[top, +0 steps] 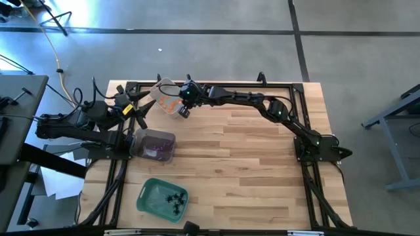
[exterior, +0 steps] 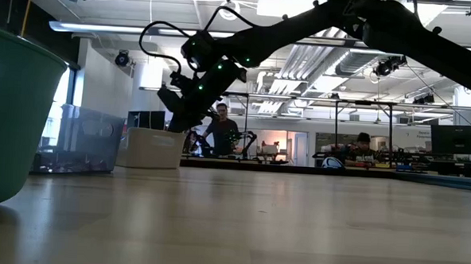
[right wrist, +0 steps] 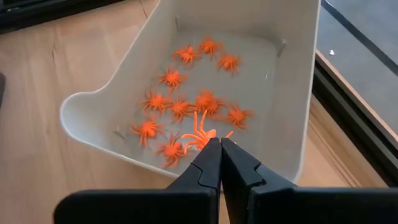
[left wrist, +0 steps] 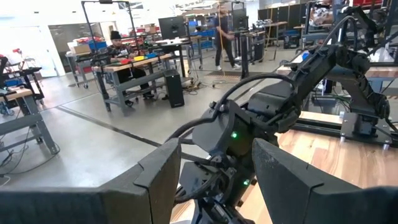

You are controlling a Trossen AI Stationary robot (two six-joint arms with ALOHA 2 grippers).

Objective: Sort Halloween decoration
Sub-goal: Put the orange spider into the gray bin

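R claw (right wrist: 220, 144) over clear tray (right wrist: 292, 93), clamped on orange spider (right wrist: 200, 132) | ~10 orange below it; purple, black binned | L claw (top: 139, 109) apart, idle | table bare, near done

Looked like a robotics lab / open-plan workshop. Polished concrete floor (top: 216, 16) w/ dark seam lines around the wood-topped table (top: 249, 170), which sat in a black metal frame (top: 210, 85). Behind it: rows of workbenches (left wrist: 134, 65) w/ monitors (left wrist: 173, 26) & bins, more robot arms (exterior: 247, 140) on a far bench, people (exterior: 221, 130) at stations, exposed ceiling w/ strip lights (exterior: 128, 29) & ducting. Cables (top: 52, 39) trailed over the floor.
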